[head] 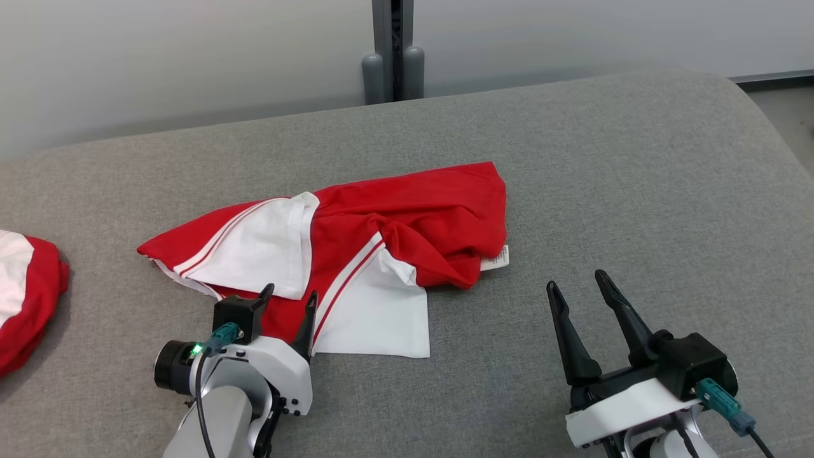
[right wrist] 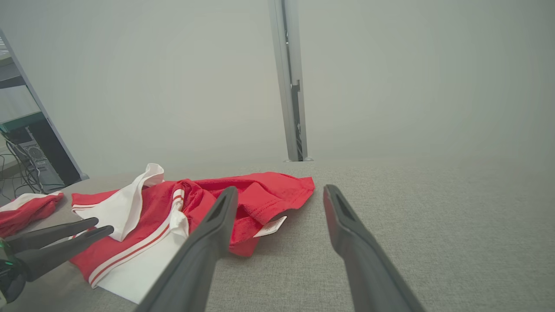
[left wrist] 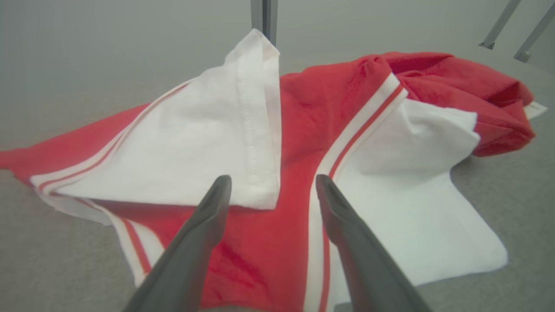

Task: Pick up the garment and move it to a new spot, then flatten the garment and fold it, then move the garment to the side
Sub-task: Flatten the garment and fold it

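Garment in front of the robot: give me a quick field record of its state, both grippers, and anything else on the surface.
garment: red and white, crumpled, not flattened, lying on the grey surface
label: white tag sticking out at its right edge
left gripper: open, over the garment's near edge; contact unclear
right gripper: open, right of the garment, apart from it
other: second red and white cloth at the surface's left edge
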Motion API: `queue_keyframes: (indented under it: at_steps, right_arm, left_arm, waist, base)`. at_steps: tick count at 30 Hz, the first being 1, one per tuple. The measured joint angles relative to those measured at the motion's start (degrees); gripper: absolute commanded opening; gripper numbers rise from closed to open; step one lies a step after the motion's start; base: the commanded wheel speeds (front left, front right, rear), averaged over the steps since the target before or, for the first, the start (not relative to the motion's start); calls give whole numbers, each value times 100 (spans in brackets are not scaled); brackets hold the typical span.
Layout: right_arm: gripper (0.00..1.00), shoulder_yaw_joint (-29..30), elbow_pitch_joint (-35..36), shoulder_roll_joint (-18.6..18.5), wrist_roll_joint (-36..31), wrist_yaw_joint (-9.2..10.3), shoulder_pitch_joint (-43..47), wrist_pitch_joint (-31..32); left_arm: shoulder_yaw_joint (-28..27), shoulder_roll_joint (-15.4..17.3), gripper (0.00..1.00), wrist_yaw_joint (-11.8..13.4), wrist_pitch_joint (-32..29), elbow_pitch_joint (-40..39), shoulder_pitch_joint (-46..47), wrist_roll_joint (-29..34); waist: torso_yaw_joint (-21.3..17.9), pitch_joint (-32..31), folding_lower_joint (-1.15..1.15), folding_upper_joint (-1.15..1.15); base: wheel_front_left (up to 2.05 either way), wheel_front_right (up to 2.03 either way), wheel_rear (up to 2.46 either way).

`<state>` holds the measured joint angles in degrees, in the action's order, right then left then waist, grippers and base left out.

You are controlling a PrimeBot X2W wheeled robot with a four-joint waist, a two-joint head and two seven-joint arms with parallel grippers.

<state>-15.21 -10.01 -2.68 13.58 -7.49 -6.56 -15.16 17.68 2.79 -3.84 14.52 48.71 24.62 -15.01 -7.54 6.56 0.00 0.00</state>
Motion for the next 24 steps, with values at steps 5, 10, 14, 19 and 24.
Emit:
queue_keyframes:
  at_steps: [5, 10, 14, 19, 24]
  right_arm:
    - [100, 15, 11, -1, -38, 0, -79, 0]
    - [100, 18, 21, -1, -40, 0, -117, 0]
    - [100, -1, 18, 0, -35, 0, -118, 0]
    - [100, -5, 15, 0, -35, 0, -123, 0]
    - [100, 43, 20, 0, -20, 0, -121, 0]
  left_arm:
    - [86, 2, 96, -5, 23, 647, 372, 90]
    - [94, 5, 78, 40, 35, 996, 565, 90]
    - [86, 5, 28, 62, 38, 1084, 632, 87]
    - [73, 20, 0, 83, 40, 1089, 632, 91]
    - [-74, 120, 0, 115, 46, 655, 542, 88]
  waist:
    - [-108, 139, 0, 0]
    - [-173, 185, 0, 0]
    - [-201, 180, 0, 0]
    - [-212, 142, 0, 0]
    - [-163, 109, 0, 0]
  base:
    - [0, 0, 0]
    - [0, 0, 0]
    - [0, 0, 0]
    - [0, 0, 0]
    - [0, 0, 0]
